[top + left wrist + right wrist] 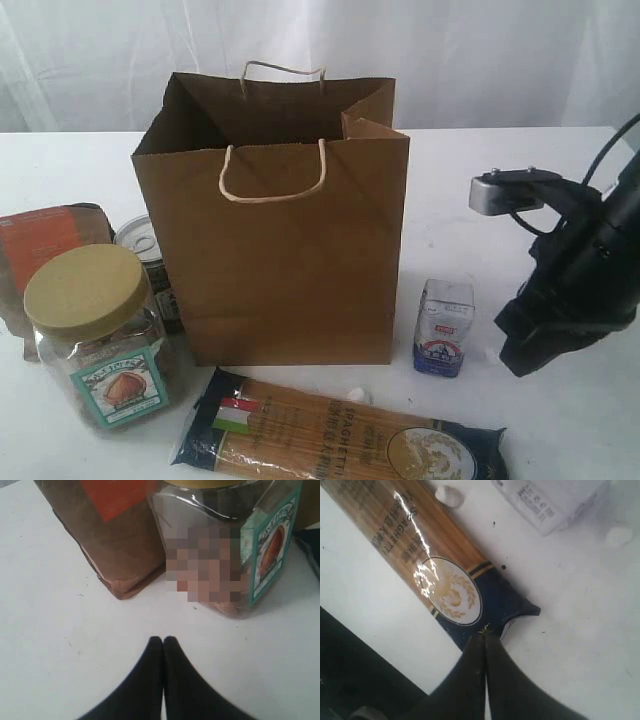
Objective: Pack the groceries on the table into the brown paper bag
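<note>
The brown paper bag [290,250] stands open and upright mid-table. To its left are the tan-lidded jar [95,335], the brown pouch with an orange label [45,245] and a dark can [145,250]. The long spaghetti packet [340,435] lies in front of the bag, and the small white-blue carton [443,328] stands to the bag's right. No yellow bottle is in view. My right gripper [522,362] [485,636] is shut and empty, hovering over the dark blue end of the spaghetti packet [435,565]. My left gripper [163,640] is shut and empty above the table [50,630], short of the jar [225,555] and pouch [110,540].
Small white crumbs [449,495] lie near the packet and the carton [550,500]. The table's front edge [385,655] runs close beside the spaghetti packet. A white curtain [480,50] hangs behind the table.
</note>
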Motion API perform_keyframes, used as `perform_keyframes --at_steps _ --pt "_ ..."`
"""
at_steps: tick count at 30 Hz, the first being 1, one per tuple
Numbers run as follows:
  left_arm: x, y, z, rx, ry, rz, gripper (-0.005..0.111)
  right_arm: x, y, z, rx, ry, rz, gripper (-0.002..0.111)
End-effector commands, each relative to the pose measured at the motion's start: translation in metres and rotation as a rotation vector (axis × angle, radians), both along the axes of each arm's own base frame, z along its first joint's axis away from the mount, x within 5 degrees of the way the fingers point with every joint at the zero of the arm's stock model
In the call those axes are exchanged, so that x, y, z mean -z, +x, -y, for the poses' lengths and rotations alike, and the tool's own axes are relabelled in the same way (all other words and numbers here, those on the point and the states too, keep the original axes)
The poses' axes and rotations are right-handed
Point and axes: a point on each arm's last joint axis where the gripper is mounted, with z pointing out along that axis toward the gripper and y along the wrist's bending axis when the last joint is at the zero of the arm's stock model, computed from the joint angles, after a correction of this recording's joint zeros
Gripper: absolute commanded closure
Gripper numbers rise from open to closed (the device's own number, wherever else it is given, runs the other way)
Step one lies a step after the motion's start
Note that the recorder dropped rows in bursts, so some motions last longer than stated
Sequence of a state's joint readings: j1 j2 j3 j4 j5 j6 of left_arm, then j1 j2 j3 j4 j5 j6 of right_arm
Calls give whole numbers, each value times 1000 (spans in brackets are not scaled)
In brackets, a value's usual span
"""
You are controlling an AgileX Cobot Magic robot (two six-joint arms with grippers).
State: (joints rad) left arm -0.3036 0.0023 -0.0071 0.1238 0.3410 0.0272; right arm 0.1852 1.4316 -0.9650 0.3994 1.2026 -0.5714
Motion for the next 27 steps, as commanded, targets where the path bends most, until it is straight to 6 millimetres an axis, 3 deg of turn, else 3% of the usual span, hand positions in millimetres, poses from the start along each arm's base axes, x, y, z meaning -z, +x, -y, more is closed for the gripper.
perform_keyframes --at_steps 1,6,10,15,22,24,27 --pt "3 1 -8 -16 172 20 107 -9 -13 9 112 -20 151 108" --pt "-5 5 -6 -4 160 116 107 -37 -27 17 272 33 472 108" --pt "-5 5 -6 -3 162 122 107 -54 -38 21 295 66 596 108" --pt "-5 5 -6 -3 163 119 107 -62 -50 22 290 80 608 108" --pt "-12 7 -7 4 207 216 107 -56 -63 21 301 72 451 108" --pt "-22 9 -1 -1 38 301 107 -55 -65 21 292 66 426 108" --pt "-48 8 6 -12 -394 465 107 -55 -66 21 286 61 414 108"
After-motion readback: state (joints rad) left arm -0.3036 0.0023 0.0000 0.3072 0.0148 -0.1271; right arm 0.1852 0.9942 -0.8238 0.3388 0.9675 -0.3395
